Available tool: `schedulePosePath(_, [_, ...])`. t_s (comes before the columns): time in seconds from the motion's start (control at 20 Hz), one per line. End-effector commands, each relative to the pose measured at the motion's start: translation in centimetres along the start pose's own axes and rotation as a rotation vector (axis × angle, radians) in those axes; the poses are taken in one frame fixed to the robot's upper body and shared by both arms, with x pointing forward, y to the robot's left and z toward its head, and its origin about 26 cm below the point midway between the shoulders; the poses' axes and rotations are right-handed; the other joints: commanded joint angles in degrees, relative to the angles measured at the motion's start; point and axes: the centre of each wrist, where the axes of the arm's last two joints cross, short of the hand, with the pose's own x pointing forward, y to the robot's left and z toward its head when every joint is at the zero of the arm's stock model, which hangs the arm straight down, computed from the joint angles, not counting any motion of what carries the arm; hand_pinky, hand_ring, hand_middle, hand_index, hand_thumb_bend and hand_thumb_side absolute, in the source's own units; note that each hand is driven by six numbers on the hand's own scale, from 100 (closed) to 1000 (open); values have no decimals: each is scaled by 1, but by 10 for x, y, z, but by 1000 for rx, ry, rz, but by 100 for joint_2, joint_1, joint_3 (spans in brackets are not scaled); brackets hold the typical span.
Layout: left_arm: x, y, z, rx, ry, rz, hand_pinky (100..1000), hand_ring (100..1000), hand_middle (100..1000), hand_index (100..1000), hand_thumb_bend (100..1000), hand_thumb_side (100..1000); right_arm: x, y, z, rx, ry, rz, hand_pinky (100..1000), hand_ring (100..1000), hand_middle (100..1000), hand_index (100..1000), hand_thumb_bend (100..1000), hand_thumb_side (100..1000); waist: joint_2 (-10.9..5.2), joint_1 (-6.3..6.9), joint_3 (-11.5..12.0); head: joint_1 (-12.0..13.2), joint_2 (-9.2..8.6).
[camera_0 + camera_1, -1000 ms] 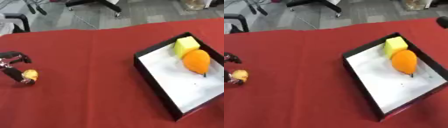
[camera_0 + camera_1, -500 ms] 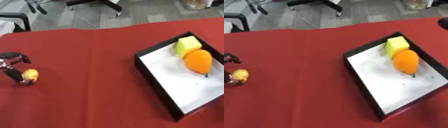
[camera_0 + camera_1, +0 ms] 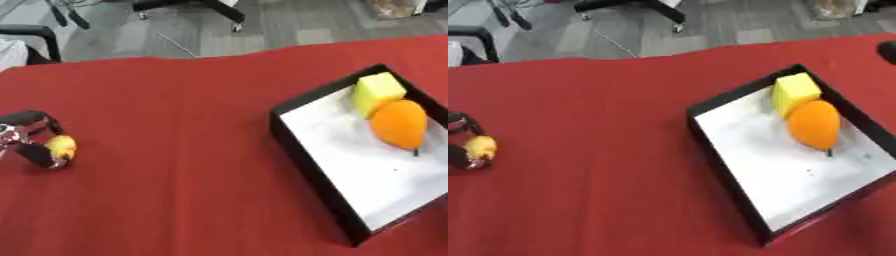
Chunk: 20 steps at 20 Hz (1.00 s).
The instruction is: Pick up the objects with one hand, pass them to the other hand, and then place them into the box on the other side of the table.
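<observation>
At the far left of the red table my left hand (image 3: 26, 139) is curled round a small yellow object (image 3: 61, 147), low over the cloth. A black box (image 3: 302, 154) with a white floor stands on the right side. Inside it, near the far corner, lie a yellow block (image 3: 377, 92) and an orange fruit-shaped object (image 3: 400, 123). A dark shape (image 3: 887, 51) shows at the right edge of the right eye view; I cannot tell whether it is my right hand.
The red cloth (image 3: 175, 165) covers the table between the hand and the box. Beyond the far edge lies grey floor with a chair base (image 3: 188, 6) and a dark chair (image 3: 35, 42) at the left.
The left hand and the yellow object have stayed in about the same place. The box and its contents have not moved.
</observation>
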Motion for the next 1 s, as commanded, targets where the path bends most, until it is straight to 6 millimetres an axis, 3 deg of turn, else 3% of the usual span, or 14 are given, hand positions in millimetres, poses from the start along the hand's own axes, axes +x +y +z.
schedulePosePath(0.05, [-9,14,5,49,37,-33,869,895,785,726,373,281,10,-7,-2,-9,-26,23,847,900,884,836,607,245,-19,40,-3,16,-59])
schedulePosePath(0.15, [-8,13,4,56,43,-43,863,889,777,714,317,265,10,-7,-2,-8,-27,23,847,900,883,836,607,244,-24,37,-4,8,-51])
schedulePosePath(0.25, [-8,13,4,61,44,-47,863,889,777,714,317,265,11,-7,-2,-8,-28,22,847,900,883,836,607,244,-28,36,-4,4,-45])
schedulePosePath(0.3, [-7,13,4,61,36,-43,866,881,767,706,190,250,10,-7,-2,-7,-28,22,847,900,883,836,607,244,-36,31,-3,-14,-30])
schedulePosePath(0.45, [-4,19,10,57,-18,-13,875,877,770,718,108,252,10,-7,-2,-6,-28,24,847,900,882,836,606,243,-63,21,3,-52,0])
schedulePosePath(1.0, [-5,66,58,138,-134,52,886,868,766,734,100,251,11,-9,-2,-5,-33,21,847,900,879,835,605,240,-193,-7,55,-173,54])
